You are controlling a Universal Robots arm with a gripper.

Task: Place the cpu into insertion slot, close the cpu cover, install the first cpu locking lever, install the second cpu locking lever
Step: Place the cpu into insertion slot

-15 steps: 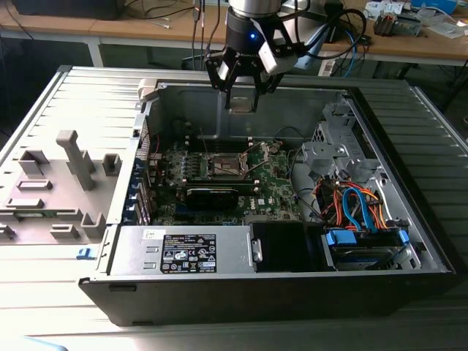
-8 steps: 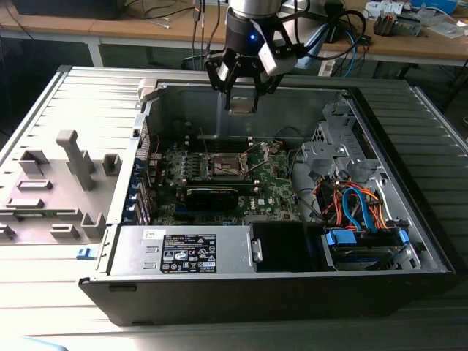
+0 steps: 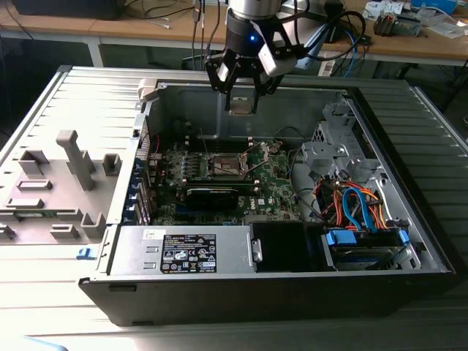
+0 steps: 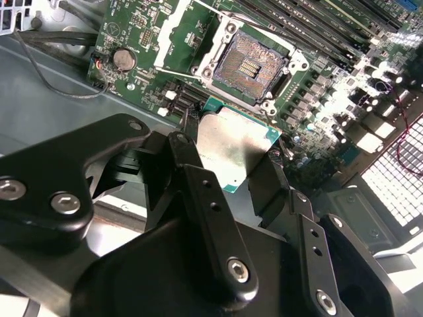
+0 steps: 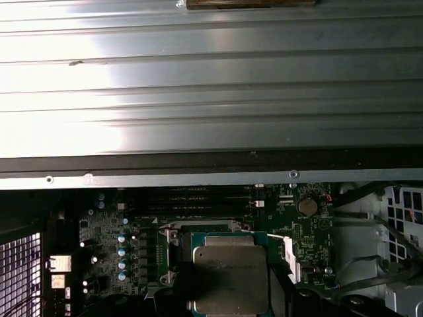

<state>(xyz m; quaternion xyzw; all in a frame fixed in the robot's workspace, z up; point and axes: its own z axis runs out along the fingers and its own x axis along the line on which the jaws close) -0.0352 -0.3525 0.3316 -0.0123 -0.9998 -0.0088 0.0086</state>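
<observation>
My gripper point(image 3: 240, 101) hangs above the open computer case, shut on the cpu point(image 3: 240, 104). In the second wrist view the cpu point(image 4: 232, 142) is a flat silver-grey square with a green edge, clamped between two black fingers point(image 4: 193, 168). Its dull metal top point(image 5: 229, 277) also shows in the first wrist view. The insertion slot point(image 4: 248, 65) lies bare on the green board below the chip, its dark pin field exposed; in the exterior view the slot point(image 3: 225, 167) sits well beneath the gripper. The cpu cover point(image 4: 166, 41) stands swung open beside the socket.
Long black memory slots point(image 4: 317, 30) run alongside the socket. A coin battery point(image 4: 123, 59) and a thin cable lie on the board. The case walls point(image 3: 241, 307), the power supply point(image 3: 183, 252) and a drive bay with coloured cables point(image 3: 358, 208) surround the board. A grey fixture point(image 3: 73, 157) stands at the exterior view's left.
</observation>
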